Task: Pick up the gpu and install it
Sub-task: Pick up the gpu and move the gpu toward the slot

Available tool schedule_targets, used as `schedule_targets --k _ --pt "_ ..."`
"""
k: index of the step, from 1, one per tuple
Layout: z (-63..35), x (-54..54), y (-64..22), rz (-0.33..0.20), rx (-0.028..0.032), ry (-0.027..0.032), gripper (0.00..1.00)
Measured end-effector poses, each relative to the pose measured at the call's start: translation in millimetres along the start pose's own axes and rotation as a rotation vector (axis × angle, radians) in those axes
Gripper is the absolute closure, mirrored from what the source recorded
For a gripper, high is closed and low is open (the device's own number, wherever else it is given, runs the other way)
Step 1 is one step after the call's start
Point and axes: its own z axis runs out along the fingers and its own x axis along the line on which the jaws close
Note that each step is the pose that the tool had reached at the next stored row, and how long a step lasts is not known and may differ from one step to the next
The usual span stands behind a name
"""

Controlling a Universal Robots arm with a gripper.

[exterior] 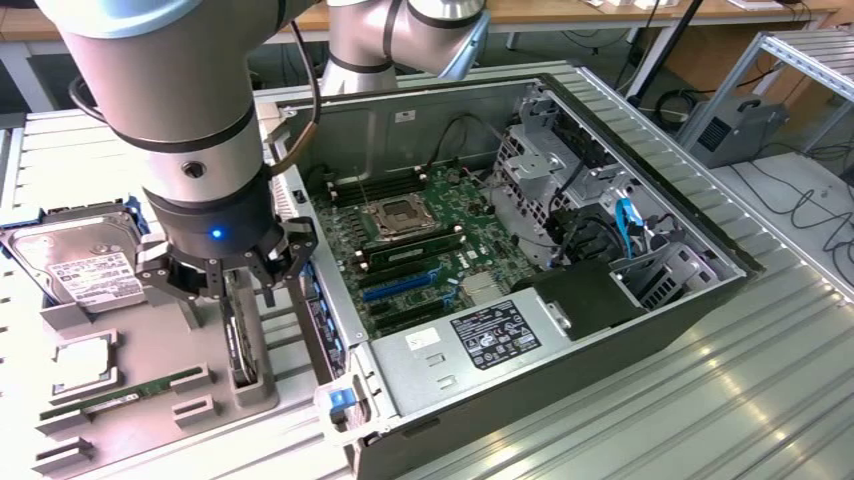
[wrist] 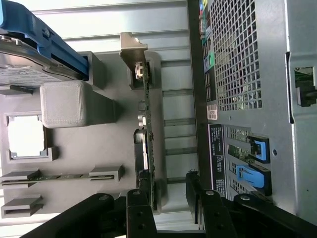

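The gpu point(exterior: 244, 345) stands on its edge in a slot of the grey parts holder point(exterior: 160, 335), at the exterior view's left beside the open computer case point(exterior: 561, 330). In the wrist view the gpu point(wrist: 147, 119) appears edge-on as a thin dark card with its silver bracket point(wrist: 132, 49) at the far end. My gripper point(exterior: 238, 290) hangs directly above the card and is open. One of its black fingers point(wrist: 139, 208) is close to the card's near end, the other point(wrist: 199, 201) stands well apart from it. Nothing is held.
The case lies open with the motherboard point(exterior: 414, 235) and a blue expansion slot point(exterior: 400, 287) facing up. On the holder sit a hard drive point(exterior: 74, 262), a processor chip point(exterior: 83, 362) and a green memory stick point(exterior: 120, 396). The case's rear panel point(wrist: 247, 74) is close beside the gripper.
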Motion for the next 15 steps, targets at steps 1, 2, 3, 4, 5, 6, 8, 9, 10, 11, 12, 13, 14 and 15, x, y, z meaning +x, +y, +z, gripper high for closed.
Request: schedule_targets --k 1,2,3,4,5,6,8,9,10,11,12,13,14,15 --pt "0.3 0.0 0.0 0.000 0.0000 0.0000 0.58" --pt "0.5 0.0 0.0 0.000 0.0000 0.0000 0.58" --pt "0.8 0.0 0.0 0.000 0.0000 0.0000 0.58" --pt "1.1 0.0 0.0 0.000 0.0000 0.0000 0.58" --pt "1.3 0.0 0.0 0.000 0.0000 0.0000 0.58" --pt "1.7 0.1 -0.1 0.000 0.0000 0.0000 0.58" --pt "2.2 0.1 -0.1 0.000 0.0000 0.0000 0.58" --pt "2.5 0.1 -0.1 0.000 0.0000 0.0000 0.58" --pt "2.7 0.1 -0.1 0.000 0.0000 0.0000 0.58" --pt "3.0 0.1 -0.1 0.000 0.0000 0.0000 0.58" --pt "3.2 0.1 -0.1 0.000 0.0000 0.0000 0.58" --pt "3.5 0.1 -0.2 0.000 0.0000 0.0000 0.58" --pt "3.7 0.1 -0.2 0.000 0.0000 0.0001 0.58" --pt "4.0 0.1 -0.2 0.000 -0.0001 0.0000 0.58"
